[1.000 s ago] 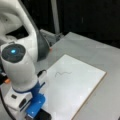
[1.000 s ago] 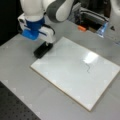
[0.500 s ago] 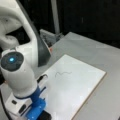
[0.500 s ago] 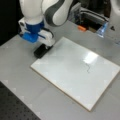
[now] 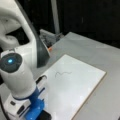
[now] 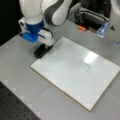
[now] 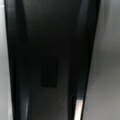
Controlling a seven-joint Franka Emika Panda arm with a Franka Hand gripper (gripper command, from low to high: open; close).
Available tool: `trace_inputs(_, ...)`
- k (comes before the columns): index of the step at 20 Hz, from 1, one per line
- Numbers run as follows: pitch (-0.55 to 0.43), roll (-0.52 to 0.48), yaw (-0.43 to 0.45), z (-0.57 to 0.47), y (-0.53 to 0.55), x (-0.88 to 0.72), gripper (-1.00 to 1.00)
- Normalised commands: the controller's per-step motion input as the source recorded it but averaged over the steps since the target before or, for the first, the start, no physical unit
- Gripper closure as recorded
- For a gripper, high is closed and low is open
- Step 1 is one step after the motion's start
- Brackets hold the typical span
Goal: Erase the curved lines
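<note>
Both front views list one white board (image 6: 75,72) on the grey desk (image 6: 20,75), bearing one set of curve lines (image 6: 87,67), unerased. One open hand (image 6: 44,48) is over one black block (image 6: 40,52) at the board's corner, well apart from them.

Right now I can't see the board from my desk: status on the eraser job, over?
Gripper at board's corner, over a black block. Curve lines unerased, well away from gripper. Nothing between them on board.
</note>
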Motion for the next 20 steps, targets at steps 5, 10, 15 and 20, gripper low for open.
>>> trace_inputs(5, 0.065, 0.105, -0.067, -0.09, 0.00, 0.06, -1.00)
trace_inputs(10, 0.026, 0.105, -0.085, -0.08, 0.01, 0.08, -1.00)
trace_inputs(15, -0.018, 0.105, -0.104, -0.07, -0.01, 0.09, -1.00)
trace_inputs(20, -0.049, 0.107, -0.115, -0.03, -0.03, 0.11, -1.00)
